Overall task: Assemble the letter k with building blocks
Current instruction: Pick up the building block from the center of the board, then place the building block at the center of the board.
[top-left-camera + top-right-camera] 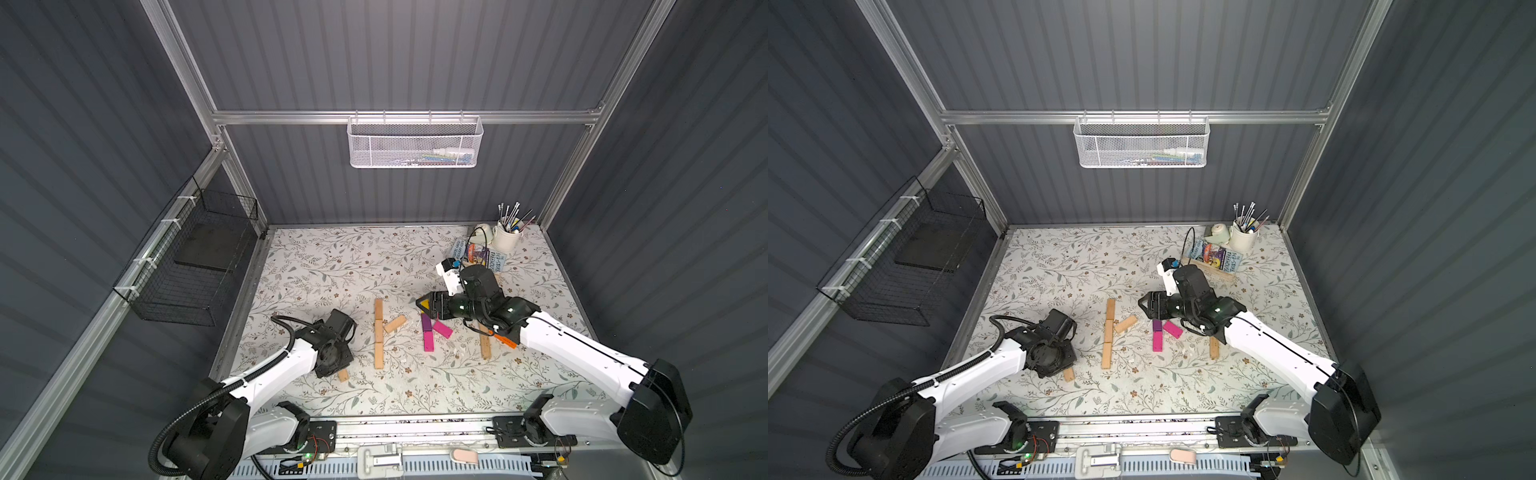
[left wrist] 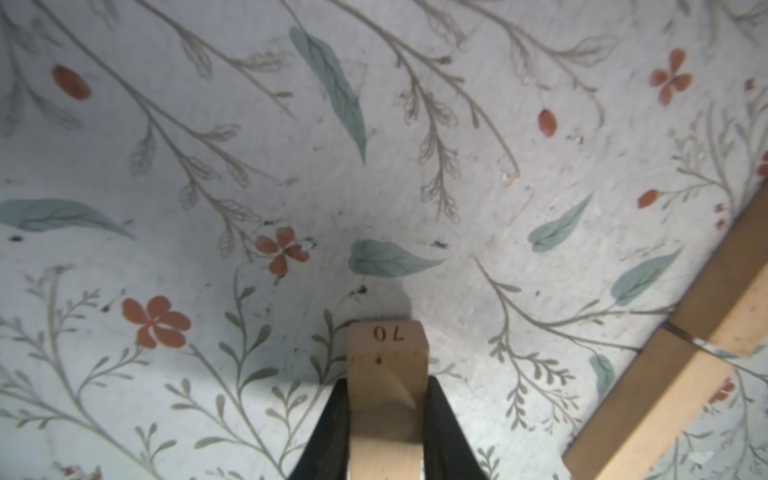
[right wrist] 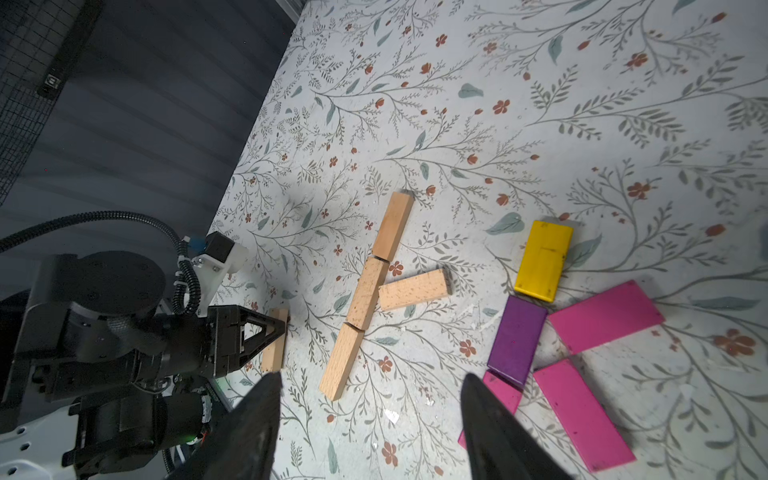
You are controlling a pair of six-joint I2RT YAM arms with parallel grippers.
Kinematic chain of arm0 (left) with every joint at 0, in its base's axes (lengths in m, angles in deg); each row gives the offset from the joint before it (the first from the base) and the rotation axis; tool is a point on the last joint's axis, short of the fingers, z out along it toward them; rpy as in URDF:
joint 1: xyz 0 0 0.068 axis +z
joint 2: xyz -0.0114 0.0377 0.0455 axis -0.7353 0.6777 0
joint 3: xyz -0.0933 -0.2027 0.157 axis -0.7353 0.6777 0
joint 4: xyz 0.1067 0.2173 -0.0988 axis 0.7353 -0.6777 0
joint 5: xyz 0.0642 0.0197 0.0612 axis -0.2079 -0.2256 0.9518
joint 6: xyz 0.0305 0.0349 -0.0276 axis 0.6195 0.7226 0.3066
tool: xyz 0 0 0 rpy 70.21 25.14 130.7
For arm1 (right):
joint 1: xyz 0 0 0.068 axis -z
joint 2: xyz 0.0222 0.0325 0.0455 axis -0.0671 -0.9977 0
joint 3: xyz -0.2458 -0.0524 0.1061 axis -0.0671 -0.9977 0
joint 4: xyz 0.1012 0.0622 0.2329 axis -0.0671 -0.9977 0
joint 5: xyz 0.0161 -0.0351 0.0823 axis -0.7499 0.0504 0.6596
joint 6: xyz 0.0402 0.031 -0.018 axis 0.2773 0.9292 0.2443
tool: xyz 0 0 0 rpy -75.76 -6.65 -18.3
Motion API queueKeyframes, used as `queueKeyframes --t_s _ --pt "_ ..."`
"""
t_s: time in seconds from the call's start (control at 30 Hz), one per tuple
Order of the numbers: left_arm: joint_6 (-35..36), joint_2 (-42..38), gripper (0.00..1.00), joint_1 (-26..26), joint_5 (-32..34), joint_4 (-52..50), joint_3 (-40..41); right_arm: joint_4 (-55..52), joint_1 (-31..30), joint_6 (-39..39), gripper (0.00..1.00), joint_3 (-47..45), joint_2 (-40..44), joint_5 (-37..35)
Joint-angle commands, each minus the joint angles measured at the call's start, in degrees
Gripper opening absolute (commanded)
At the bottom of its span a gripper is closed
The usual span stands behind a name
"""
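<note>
My left gripper is shut on a tan building block lying flat on the floral table near the front left; its end pokes out from under the wrist. To its right, three tan blocks form a straight column, and a fourth tan block slants off its middle. My right gripper is open and empty, hovering above the far end of a coloured group: a yellow block, a purple block and magenta blocks.
A tan block and an orange block lie partly under the right arm. At the back right stand a wooden book tray and a white cup of pens. A black wire basket hangs on the left wall.
</note>
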Motion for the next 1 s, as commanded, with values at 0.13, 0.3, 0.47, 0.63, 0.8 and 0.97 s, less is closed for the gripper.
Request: queueKeyframes --t_s 0.13,0.3,0.47,0.63,0.8,0.97 --pt "-7.90 2.85 0.15 -12.74 4.38 2.63 -12.01 -0.40 0.93 2.23 0.74 -3.93 5.73 -11.37" --pt "-9.60 14.32 0.14 -18.86 6.15 8.80 -18.03 -1.53 1.49 3.40 0.76 -6.66 10.64 -17.11" --pt "-11.15 24.24 0.14 -21.53 7.58 10.98 -22.57 -2.94 1.91 3.53 0.77 -7.64 12.46 -17.63" --pt "-11.77 31.32 0.15 -23.18 8.15 11.58 -25.64 -3.65 2.04 3.23 0.78 -8.19 13.27 -17.48" --pt "-11.88 34.16 0.26 -23.71 8.06 11.77 -26.54 -4.34 2.14 2.81 0.78 -8.63 14.20 -18.07" --pt "-11.21 33.81 0.33 -23.67 8.23 11.47 -27.00 -4.79 2.16 2.63 0.78 -8.90 14.55 -18.21"
